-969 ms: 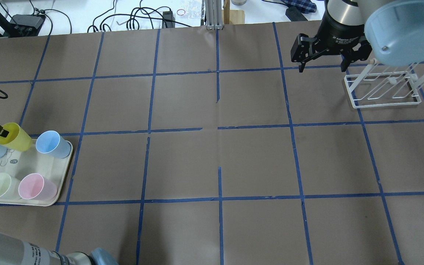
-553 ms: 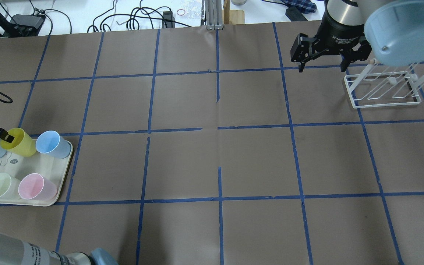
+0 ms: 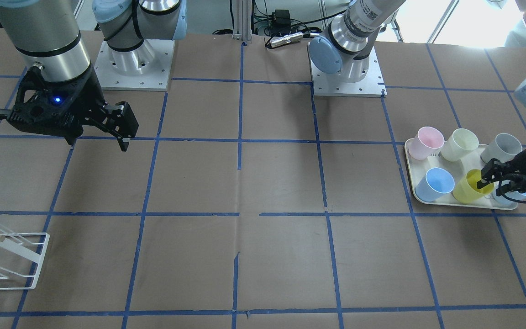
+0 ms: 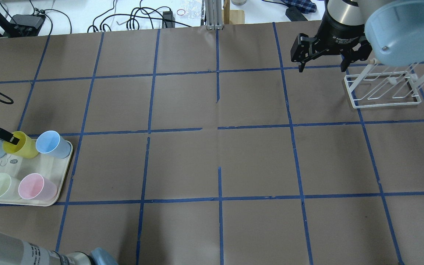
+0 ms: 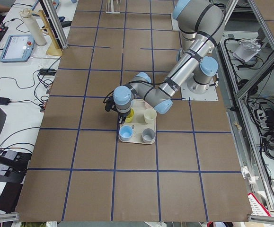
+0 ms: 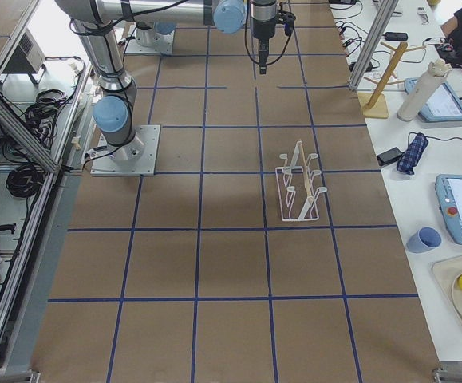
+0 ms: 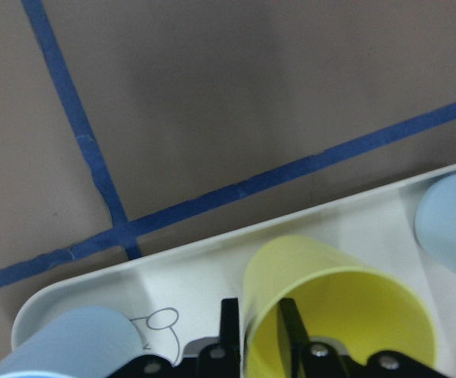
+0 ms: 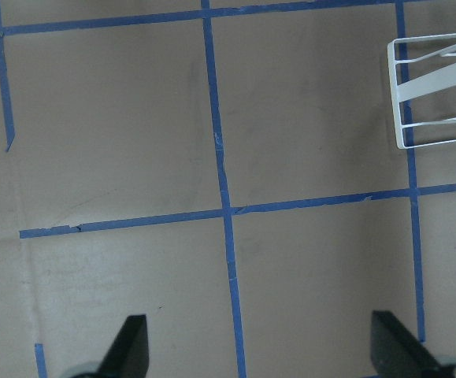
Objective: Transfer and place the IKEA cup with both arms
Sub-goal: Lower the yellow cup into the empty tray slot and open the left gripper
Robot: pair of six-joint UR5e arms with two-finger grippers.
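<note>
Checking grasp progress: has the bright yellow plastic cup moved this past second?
Yes. The bright yellow plastic cup moved rightward, closer to the right-hand light blue plastic cup.

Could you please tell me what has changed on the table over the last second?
The left gripper, pinching the wall of the bright yellow plastic tumbler, carried it slightly rightward and nearer in the overhead view; it now looks less tilted. The open right gripper, the other cups, the cream tray and the white wire rack stayed put.

The table (image 4: 256,162), covered in brown paper with a blue tape grid, is carrying a cream tray (image 4: 28,167) at one end. A white wire rack (image 4: 383,91) is standing near the opposite end.
</note>
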